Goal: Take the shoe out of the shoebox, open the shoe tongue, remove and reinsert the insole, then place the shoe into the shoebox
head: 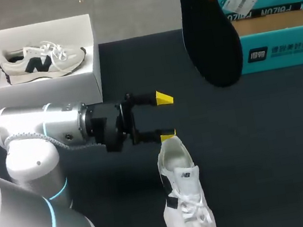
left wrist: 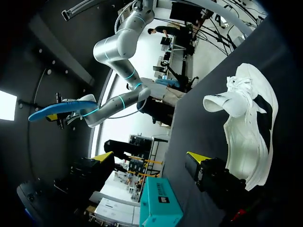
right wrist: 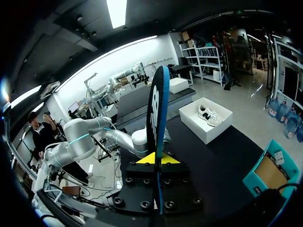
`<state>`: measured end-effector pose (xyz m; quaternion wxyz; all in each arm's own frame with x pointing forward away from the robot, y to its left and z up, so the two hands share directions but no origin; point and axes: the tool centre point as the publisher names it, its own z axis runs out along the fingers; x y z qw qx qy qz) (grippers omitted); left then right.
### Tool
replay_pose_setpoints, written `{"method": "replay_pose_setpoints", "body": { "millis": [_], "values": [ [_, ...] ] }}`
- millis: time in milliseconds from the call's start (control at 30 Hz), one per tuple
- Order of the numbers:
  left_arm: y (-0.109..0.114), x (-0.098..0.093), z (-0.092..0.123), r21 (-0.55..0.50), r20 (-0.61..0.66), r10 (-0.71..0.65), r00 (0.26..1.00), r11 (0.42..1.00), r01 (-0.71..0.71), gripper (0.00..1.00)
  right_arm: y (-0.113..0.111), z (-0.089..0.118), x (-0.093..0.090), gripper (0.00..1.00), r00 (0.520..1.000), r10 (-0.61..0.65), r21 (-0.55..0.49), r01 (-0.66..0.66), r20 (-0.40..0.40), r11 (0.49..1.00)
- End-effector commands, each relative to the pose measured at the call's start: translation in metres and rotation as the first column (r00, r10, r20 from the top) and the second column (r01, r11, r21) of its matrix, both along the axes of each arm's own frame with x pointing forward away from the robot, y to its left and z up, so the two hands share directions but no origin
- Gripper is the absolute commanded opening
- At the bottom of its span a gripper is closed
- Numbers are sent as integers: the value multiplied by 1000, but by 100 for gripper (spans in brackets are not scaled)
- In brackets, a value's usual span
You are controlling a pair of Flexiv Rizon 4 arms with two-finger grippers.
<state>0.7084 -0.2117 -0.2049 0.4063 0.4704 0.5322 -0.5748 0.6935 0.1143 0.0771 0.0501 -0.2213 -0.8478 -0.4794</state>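
Above the dark table (head: 260,136), left gripper (head: 166,117) gapes beside the shoe (head: 186,201); right gripper (right wrist: 155,159) seemingly clamps the insole (right wrist: 157,109).

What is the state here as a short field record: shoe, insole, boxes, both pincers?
white shoe: lying on the table, outside both boxes
black insole: out of the shoe, held in the air
left pincer: open, by the shoe's heel
right pincer: shut on the insole
teal shoebox: open, no shoe seen inside
white shoebox: open, holds another shoe
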Motion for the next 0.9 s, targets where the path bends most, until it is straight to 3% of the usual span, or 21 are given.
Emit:
{"method": "replay_pose_setpoints", "body": {
  "millis": [33,67,900],
  "values": [
    [-7,-1,2,-4,23,51,998,999,-51,100,2,1,3,0,1000,2,-5,-2,-3,1000],
    [-8,1,2,-2,37,94,995,996,-94,100,2,1,3,0,1000,2,-5,-2,-3,1000],
    [-8,1,2,-2,37,94,995,996,-94,100,2,1,3,0,1000,2,-5,-2,-3,1000]
  ]
}}
